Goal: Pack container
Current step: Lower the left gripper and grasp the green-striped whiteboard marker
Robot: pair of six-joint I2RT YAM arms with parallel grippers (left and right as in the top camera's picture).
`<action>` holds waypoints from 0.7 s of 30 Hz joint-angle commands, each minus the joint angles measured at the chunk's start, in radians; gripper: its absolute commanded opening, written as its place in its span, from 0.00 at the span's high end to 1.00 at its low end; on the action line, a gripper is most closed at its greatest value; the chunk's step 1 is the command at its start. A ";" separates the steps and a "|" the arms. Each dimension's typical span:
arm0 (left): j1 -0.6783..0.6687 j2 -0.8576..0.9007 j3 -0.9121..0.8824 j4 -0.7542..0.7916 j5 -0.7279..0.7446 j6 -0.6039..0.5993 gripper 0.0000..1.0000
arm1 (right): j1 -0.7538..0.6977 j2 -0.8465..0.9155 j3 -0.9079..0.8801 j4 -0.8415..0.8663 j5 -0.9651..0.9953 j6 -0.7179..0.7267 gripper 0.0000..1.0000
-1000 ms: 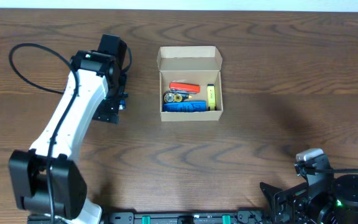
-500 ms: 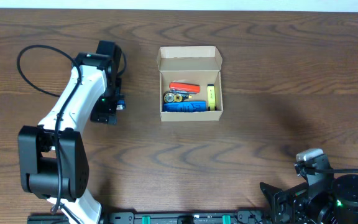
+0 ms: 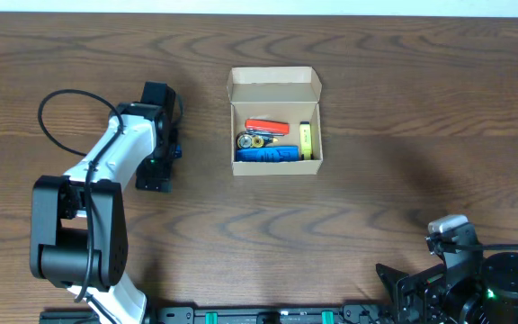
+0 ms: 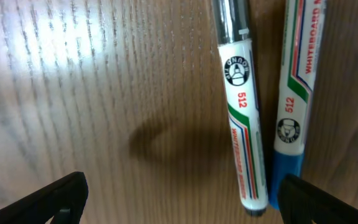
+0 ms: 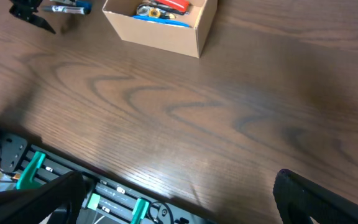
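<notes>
Hovers left of the container with left gripper spread over 2 markers: light, stiff, slick; worth pinching mid-barrel.

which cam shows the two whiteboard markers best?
Left wrist: both markers fill the frame, labels readable. Overhead shows only a blue sliver beside the left gripper; right wrist shows them tiny at the top left.

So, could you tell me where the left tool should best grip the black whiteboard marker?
Take the black marker by its white barrel, nearer the cap, with the left tool coming straight down across it. It lies flat, and the gap to the blue marker beside it is widest there.
</notes>
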 commanded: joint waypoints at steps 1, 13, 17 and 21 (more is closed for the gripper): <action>0.004 0.007 -0.014 0.026 -0.005 0.005 0.02 | -0.003 -0.001 0.002 -0.002 -0.007 -0.009 0.01; 0.005 0.046 -0.026 0.050 0.019 0.004 0.00 | -0.003 -0.001 0.002 -0.002 -0.007 -0.009 0.01; 0.005 0.050 -0.026 0.051 0.016 0.000 0.00 | -0.003 -0.001 0.002 -0.002 -0.007 -0.009 0.01; 0.005 0.051 -0.026 0.060 -0.001 0.001 0.00 | -0.003 -0.001 0.002 -0.002 -0.007 -0.008 0.01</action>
